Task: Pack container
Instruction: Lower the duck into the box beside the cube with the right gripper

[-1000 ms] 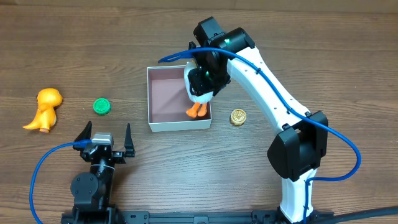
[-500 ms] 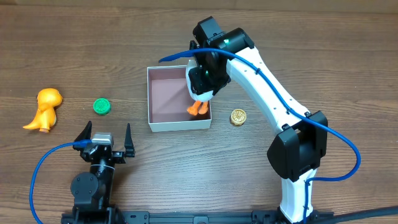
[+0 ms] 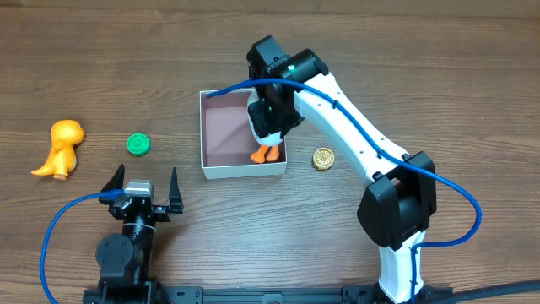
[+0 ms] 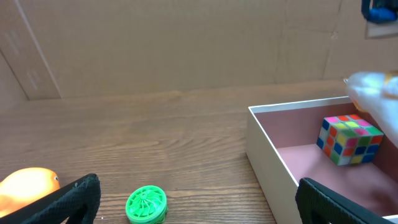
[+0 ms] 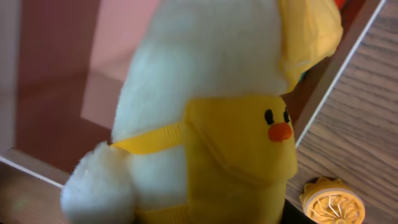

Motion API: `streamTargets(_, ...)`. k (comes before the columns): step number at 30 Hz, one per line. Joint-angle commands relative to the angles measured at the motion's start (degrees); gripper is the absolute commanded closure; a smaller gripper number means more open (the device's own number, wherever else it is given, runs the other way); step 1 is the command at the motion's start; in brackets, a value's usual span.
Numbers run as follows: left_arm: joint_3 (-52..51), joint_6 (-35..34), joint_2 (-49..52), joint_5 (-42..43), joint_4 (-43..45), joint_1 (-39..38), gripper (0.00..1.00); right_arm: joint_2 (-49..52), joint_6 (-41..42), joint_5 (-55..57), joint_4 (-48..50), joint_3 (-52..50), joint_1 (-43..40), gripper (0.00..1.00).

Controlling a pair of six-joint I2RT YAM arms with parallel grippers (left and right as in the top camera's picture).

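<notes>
The container [image 3: 243, 170] is a square white box with a pinkish floor, at the table's middle. My right gripper [image 3: 268, 118] is shut on a white plush duck [image 3: 267, 135] with orange feet and holds it over the box's right half. In the right wrist view the plush [image 5: 205, 112] fills the frame and hides the fingers. A coloured puzzle cube [image 4: 349, 139] lies inside the container [image 4: 267, 146]; the overhead view hides it under the arm. My left gripper [image 3: 142, 190] is open and empty near the front edge, left of the box.
A green wheel [image 3: 138, 144] and an orange toy animal [image 3: 59, 149] lie left of the box. A yellow wheel [image 3: 323, 158] lies right of it, also in the right wrist view [image 5: 333, 202]. The green wheel [image 4: 146, 204] sits between my left fingers' view.
My right arm has moved left and a little further over the box with the plush duck in it. The left arm has not moved.
</notes>
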Motion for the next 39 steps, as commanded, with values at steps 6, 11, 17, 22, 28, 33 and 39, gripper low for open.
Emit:
streamTargets(6,-0.2,0.9,-0.1,1.0,0.0,0.5,0.00,0.0,0.7,1.3,1.0,-1.1,-0.3,0.42)
streamTargets(11,-0.2,0.9,-0.1,1.0,0.0,0.5,0.00,0.0,0.7,1.0,1.0,-1.1,-0.3,0.41)
streamTargets(17,-0.2,0.9,-0.1,1.0,0.0,0.5,0.00,0.0,0.7,0.1,1.1,-1.1,-0.4,0.41)
streamTargets(22,-0.2,0.9,-0.1,1.0,0.0,0.5,0.00,0.0,0.7,-0.5,1.1,-1.1,-0.3,0.42)
streamTargets(28,-0.2,0.9,-0.1,1.0,0.0,0.5,0.00,0.0,0.7,-0.4,1.2,-1.1,-0.4,0.39)
streamTargets(33,-0.2,0.9,-0.1,1.0,0.0,0.5,0.00,0.0,0.7,-0.4,1.3,-1.1,-0.4,0.34)
streamTargets(39,-0.2,0.9,-0.1,1.0,0.0,0.5,0.00,0.0,0.7,-0.4,1.3,-1.1,-0.4,0.29)
